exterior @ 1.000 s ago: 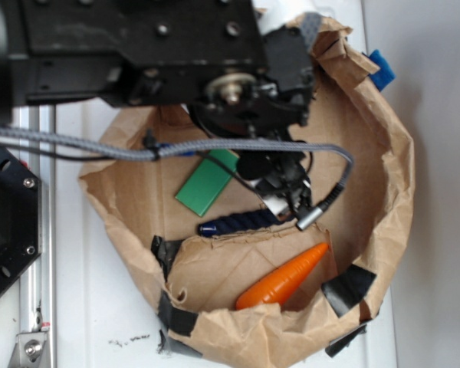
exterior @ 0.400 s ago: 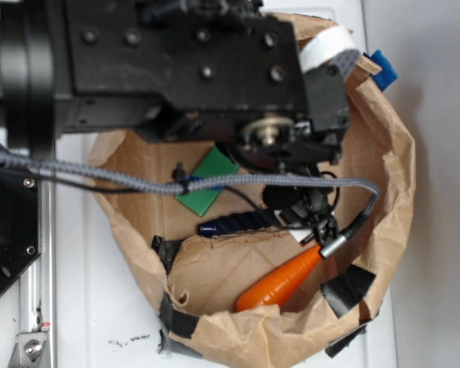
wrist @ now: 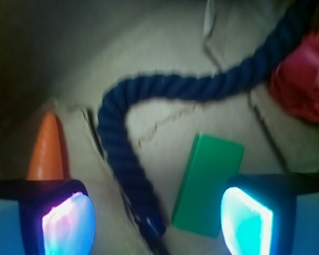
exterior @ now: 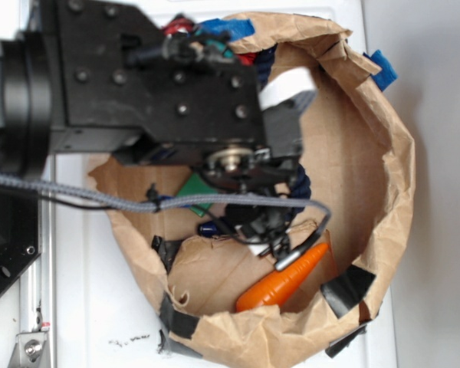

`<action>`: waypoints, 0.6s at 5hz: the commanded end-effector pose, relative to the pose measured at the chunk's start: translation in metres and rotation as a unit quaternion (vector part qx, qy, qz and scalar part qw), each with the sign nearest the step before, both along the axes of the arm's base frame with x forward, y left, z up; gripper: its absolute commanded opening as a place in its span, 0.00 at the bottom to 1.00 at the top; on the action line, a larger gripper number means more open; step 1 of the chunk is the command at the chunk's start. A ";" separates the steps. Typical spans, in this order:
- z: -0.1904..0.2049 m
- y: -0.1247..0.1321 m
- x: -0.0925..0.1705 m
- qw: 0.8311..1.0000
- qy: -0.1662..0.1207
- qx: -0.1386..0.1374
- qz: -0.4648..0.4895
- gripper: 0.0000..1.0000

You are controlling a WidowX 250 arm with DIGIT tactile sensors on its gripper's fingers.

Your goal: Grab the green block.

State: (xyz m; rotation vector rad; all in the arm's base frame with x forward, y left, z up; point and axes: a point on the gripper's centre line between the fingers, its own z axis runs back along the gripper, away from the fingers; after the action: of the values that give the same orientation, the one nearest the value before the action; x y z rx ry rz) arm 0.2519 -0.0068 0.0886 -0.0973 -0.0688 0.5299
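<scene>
Beside the blue rope (wrist: 122, 154) lies the green block (wrist: 207, 183) — unlabelled — under the spread-open gripper (wrist: 157, 220).

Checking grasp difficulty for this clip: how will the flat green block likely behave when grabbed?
The thin, flat green rectangular block probably stays rigid and won't roll. Lying flat on the brown paper, its low edges may be hard to pinch. Its smooth faces might slip.
</scene>
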 end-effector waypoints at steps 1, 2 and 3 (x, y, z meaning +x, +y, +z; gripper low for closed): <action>0.012 0.023 -0.009 0.999 -0.042 -0.002 0.006 1.00; -0.001 0.033 -0.011 0.999 -0.039 0.012 0.004 1.00; -0.007 0.035 -0.010 0.999 -0.035 0.011 -0.002 1.00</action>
State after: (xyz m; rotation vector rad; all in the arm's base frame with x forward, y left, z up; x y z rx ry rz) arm 0.2405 0.0188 0.0757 -0.0931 -0.1158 0.5006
